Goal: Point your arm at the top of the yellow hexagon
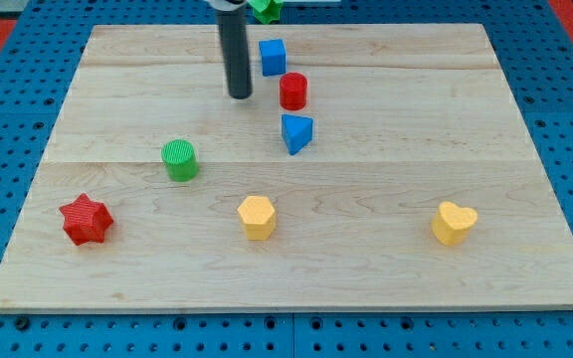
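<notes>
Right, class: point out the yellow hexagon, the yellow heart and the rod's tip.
yellow hexagon [257,216], camera view, top face.
yellow heart [454,223], camera view, top face.
my tip [240,95], camera view, rod's lower end.

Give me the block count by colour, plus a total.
Red: 2, the star and the cylinder
Blue: 2, the cube and the triangle
Green: 2, the cylinder and a partly hidden block at the view's top
Yellow: 2, the hexagon and the heart
Total: 8
</notes>
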